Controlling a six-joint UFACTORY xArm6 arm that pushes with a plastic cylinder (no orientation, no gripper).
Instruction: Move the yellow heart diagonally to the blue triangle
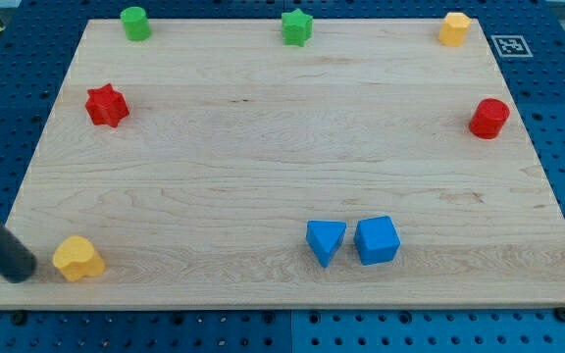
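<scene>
The yellow heart (77, 258) lies near the board's bottom left corner. The blue triangle (326, 241) lies at the bottom, right of centre, touching or nearly touching the blue cube (377, 240) on its right. My tip (23, 272) is at the bottom left, just left of the yellow heart, a small gap or light contact between them; the rod slants in from the view's left edge.
A green cylinder (135, 23) sits top left, a green star (296, 26) top centre, a yellow hexagon block (454, 28) top right. A red star (107, 105) is at the left, a red cylinder (489, 118) at the right. The wooden board (263, 147) ends close below the heart.
</scene>
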